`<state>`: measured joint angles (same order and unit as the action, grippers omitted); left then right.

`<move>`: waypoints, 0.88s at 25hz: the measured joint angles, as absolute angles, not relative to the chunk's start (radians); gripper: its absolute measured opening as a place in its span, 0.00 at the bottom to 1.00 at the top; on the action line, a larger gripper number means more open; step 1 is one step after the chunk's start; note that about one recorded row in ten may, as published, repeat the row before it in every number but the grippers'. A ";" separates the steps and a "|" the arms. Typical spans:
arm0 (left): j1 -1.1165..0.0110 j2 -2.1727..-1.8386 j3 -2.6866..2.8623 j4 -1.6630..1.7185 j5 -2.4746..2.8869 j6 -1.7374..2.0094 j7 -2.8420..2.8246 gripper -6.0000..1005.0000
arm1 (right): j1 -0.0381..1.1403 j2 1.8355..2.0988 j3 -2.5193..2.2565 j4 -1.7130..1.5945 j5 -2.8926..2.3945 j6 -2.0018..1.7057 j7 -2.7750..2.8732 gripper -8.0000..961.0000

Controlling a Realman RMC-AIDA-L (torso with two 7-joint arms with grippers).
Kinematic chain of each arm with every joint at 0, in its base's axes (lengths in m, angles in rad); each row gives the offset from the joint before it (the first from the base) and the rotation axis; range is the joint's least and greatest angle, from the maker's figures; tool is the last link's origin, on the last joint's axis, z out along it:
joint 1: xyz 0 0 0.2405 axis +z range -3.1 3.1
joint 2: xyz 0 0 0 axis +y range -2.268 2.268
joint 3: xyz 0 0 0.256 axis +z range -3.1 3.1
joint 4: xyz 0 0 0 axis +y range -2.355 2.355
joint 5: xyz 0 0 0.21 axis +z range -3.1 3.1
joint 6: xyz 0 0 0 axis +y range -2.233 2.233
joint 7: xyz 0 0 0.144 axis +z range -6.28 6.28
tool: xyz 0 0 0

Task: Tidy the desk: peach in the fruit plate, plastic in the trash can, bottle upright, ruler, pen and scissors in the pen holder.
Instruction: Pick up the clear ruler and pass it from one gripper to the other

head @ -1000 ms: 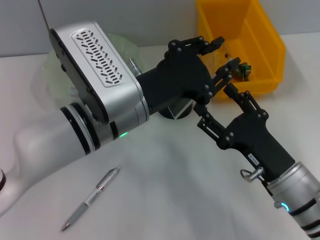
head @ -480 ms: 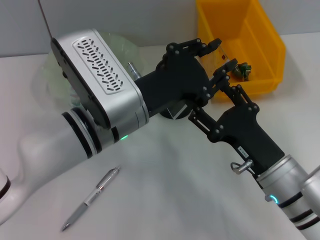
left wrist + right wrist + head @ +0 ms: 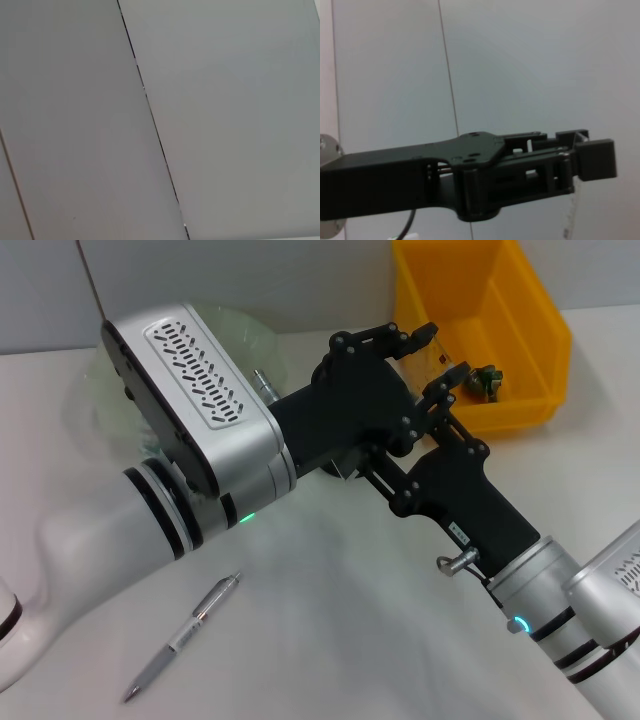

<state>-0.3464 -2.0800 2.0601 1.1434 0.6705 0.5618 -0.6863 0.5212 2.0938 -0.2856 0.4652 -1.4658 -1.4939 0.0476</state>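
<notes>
Looks like a handover by the bin: something clear is pinched in the left gripper, right gripper just beneath, fingers spread. Pen untouched, well in front.

A silver pen lies diagonally on the white desk, near its front left.

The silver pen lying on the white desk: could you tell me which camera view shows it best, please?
The head view: the silver pen lies in full sight on the white desk, near the left arm, untouched. The left wrist view shows only blank grey panels; the right wrist view shows a black gripper against a wall, no pen.
</notes>
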 joint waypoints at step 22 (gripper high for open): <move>-0.358 -2.080 2.055 1.132 0.670 0.563 -0.691 0.42 | 0.526 2.094 -0.273 0.461 -1.481 -1.500 0.048 0.18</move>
